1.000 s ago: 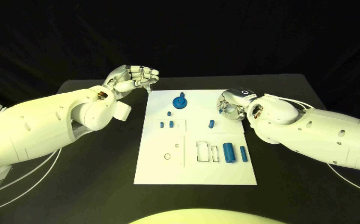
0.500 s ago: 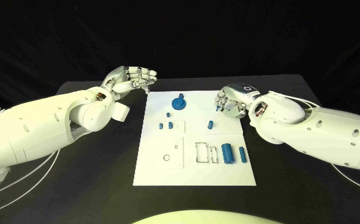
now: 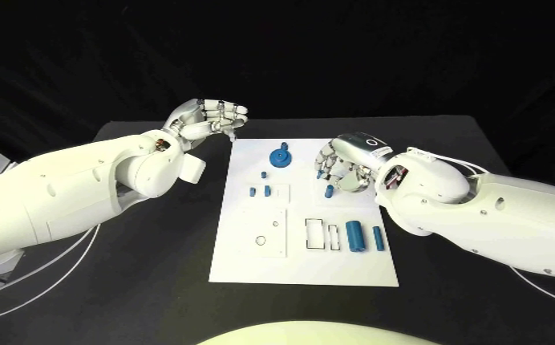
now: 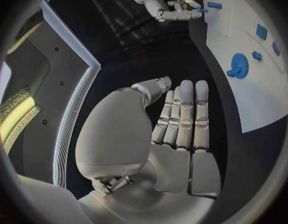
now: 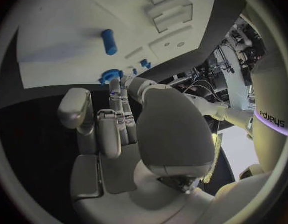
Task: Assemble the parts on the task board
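Centrally, task board (image 3: 303, 269) carries blue parts (image 3: 353, 236); gear (image 3: 279, 156) flat

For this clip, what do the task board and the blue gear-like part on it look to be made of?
Task board: a thin, stiff white sheet, probably matte plastic; it lies flat with crisp edges, cut-out slots and no glare. Gear-like part: uniform, opaque blue with a toothed rim and a dull sheen, so likely moulded or printed plastic. Neither can be confirmed by look alone.
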